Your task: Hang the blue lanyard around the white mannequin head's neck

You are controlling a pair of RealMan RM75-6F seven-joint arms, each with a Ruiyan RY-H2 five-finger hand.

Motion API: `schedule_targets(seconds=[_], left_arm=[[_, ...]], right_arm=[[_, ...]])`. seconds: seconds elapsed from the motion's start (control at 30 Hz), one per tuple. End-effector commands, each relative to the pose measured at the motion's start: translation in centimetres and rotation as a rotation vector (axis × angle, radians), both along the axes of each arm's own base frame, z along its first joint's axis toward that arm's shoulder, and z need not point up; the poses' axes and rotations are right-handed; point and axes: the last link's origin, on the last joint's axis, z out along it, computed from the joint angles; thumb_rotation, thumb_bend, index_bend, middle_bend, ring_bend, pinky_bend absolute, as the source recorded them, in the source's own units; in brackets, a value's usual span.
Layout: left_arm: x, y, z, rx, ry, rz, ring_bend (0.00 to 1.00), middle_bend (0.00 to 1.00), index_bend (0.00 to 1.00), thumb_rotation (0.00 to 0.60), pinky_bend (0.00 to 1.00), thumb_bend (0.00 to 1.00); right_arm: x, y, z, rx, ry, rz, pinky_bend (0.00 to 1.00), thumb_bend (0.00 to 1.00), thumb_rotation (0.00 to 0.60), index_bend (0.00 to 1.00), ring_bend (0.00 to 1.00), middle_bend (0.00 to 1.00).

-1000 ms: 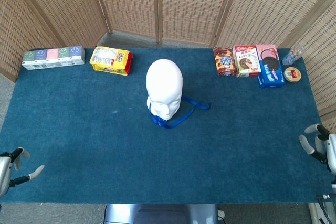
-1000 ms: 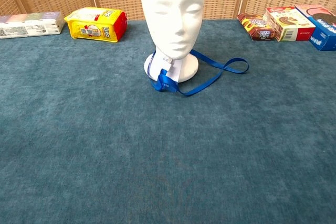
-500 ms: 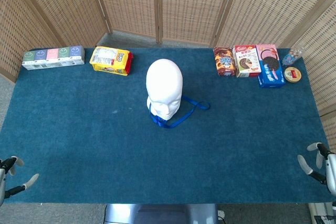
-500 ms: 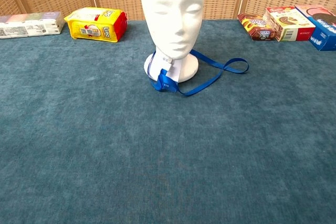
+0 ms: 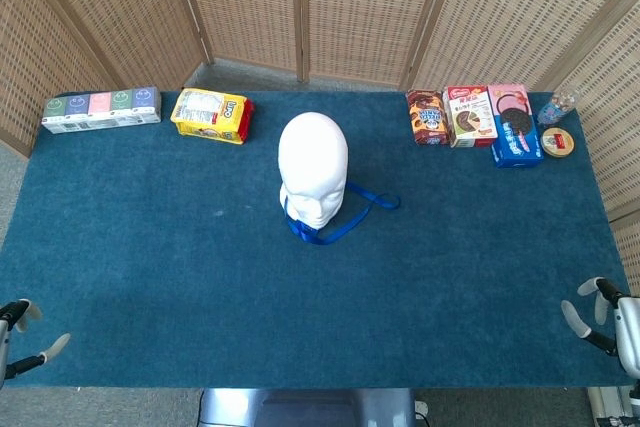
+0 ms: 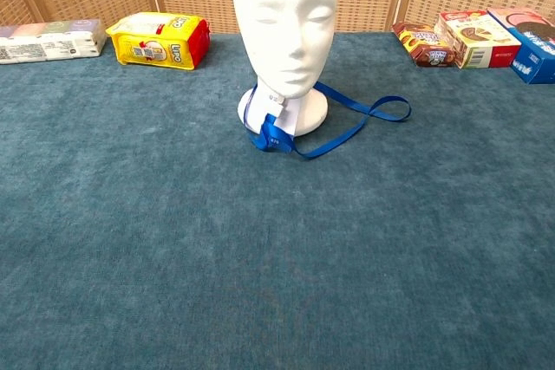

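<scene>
Looking down from the head view, the left hand [image 5: 22,337] and right hand [image 5: 607,319] have pulled back to the near corners, fingers apart, empty. One blue lanyard [image 5: 345,215] circles one mannequin head [image 5: 313,167], so it looks hung.

Chest view: neither hand shows; three snack boxes [image 6: 473,38] far right.

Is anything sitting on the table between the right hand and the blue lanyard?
Nothing visible. Only bare table lies between the right hand and the blue lanyard at the mannequin head; the snack boxes sit along the far edge.
</scene>
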Motion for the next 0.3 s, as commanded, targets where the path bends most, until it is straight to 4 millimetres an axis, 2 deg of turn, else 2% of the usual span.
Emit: schedule_targets(seconds=[0.03, 0.3], left_arm=[[-0.03, 0.0, 0.21, -0.006, -0.002, 0.019, 0.53, 0.61, 0.5, 0.341, 0.49, 0.09], [-0.01, 0.24, 0.38, -0.009, -0.006, 0.024, 0.53, 0.6, 0.5, 0.343, 0.49, 0.09]], right_arm=[[0.01, -0.05, -0.16, 0.003, -0.012, 0.001, 0.82, 0.33, 0.004, 0.49, 0.8, 0.71], [0.24, -0.29, -0.36, 0.013, -0.022, 0.006, 0.83, 0.33, 0.008, 0.5, 0.8, 0.71]])
